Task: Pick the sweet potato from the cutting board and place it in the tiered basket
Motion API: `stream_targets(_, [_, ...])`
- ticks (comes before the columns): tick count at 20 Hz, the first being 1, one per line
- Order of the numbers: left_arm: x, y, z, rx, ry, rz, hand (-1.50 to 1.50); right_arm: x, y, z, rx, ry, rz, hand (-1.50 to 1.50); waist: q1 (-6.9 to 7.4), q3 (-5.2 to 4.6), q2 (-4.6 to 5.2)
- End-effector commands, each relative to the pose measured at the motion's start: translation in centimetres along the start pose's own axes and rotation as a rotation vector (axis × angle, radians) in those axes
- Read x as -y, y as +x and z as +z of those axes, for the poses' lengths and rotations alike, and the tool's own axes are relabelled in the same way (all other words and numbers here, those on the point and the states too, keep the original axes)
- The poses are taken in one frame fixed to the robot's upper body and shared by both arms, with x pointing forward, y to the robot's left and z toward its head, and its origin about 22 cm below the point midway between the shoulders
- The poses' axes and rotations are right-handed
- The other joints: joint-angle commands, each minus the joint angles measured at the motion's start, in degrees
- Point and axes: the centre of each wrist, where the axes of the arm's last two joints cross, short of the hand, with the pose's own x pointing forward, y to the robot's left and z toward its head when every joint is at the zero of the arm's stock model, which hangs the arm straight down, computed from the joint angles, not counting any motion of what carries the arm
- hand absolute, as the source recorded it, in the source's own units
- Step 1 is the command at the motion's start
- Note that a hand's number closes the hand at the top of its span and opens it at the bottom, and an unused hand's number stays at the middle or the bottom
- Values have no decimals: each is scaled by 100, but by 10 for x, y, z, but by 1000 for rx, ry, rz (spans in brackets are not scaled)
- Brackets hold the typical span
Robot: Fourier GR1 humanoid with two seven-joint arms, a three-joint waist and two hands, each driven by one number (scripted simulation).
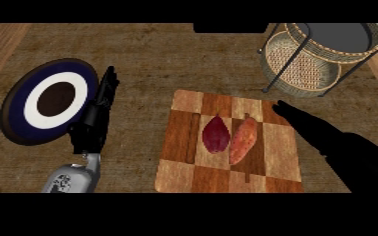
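Observation:
An orange sweet potato [244, 140] lies on the checkered wooden cutting board [184, 175], right beside a dark red vegetable [215, 134]. The tiered wicker basket [303, 70] with a dark metal frame stands at the back right. My right hand [310, 125] reaches in from the right over the board's right edge, fingers straight and open, fingertips just right of the sweet potato without touching it. My left hand [97, 112] rests open left of the board, fingers pointing away from me.
A round plate [48, 101] with a dark blue rim, white ring and brown centre lies at the left, next to my left hand. The wooden counter [162, 60] stretches between the plate and the basket.

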Motion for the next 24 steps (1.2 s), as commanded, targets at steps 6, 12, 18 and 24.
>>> stream_targets(6, [11, 16, -13, 9, 2, -6, 0, -7, 2, -11, -138, 2, 140, -150, -31, 3, 4])
stream_targets(12, [11, -7, 0, 2, 9, 6, 0, -31, -10, -22, -141, 25, 189, -150, -40, 6, 4])
stream_targets(18, [-11, -3, -5, 4, 3, -1, 0, -6, -8, -29, -75, 6, 295, -150, -11, 5, 5])
stream_targets(24, [12, 2, 13, 0, 7, -13, 0, -43, -11, -37, -161, -22, 284, -150, -15, 7, -4])
